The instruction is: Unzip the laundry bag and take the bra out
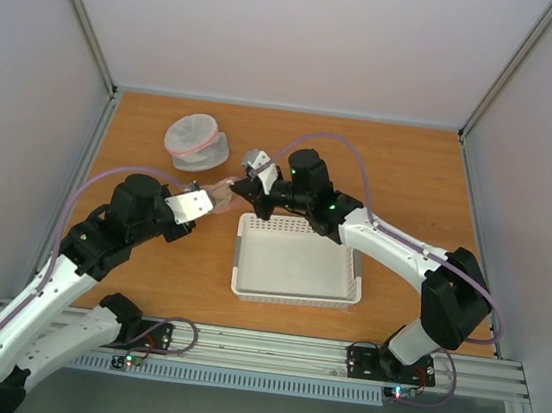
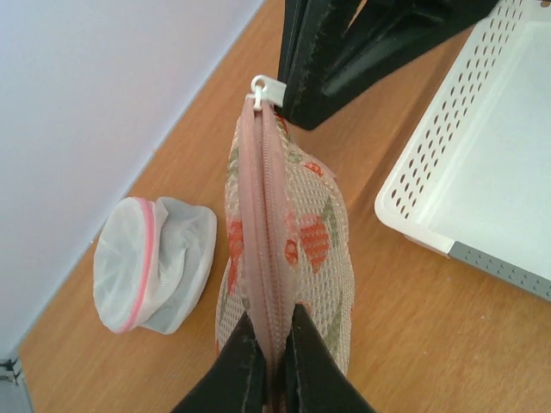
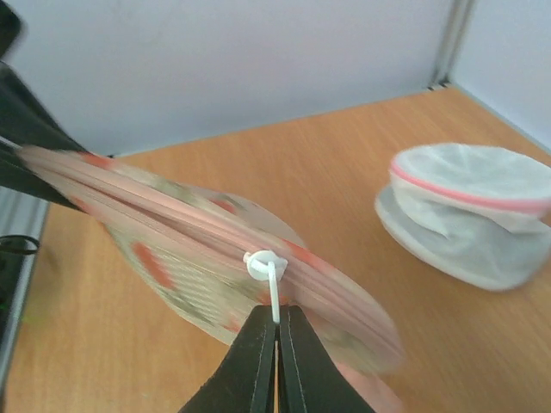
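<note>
The laundry bag (image 1: 220, 192) is held above the table between my two grippers, its cream mesh printed in red and green. In the left wrist view the bag (image 2: 297, 232) shows its pink zipper running along the top, closed for the whole length I can see. My left gripper (image 2: 271, 344) is shut on the near end of that zipper seam. My right gripper (image 3: 276, 325) is shut on the white zipper pull (image 3: 263, 263) at the bag's (image 3: 172, 241) far end. The pull (image 2: 261, 89) also shows beside the right gripper's black fingers (image 2: 327, 60). The bra is hidden.
A round white mesh pouch (image 1: 198, 144) with a pink rim lies on the wooden table behind the bag. A white perforated basket (image 1: 293, 294) stands just in front of the right gripper (image 1: 245, 190). Grey walls enclose the table on three sides.
</note>
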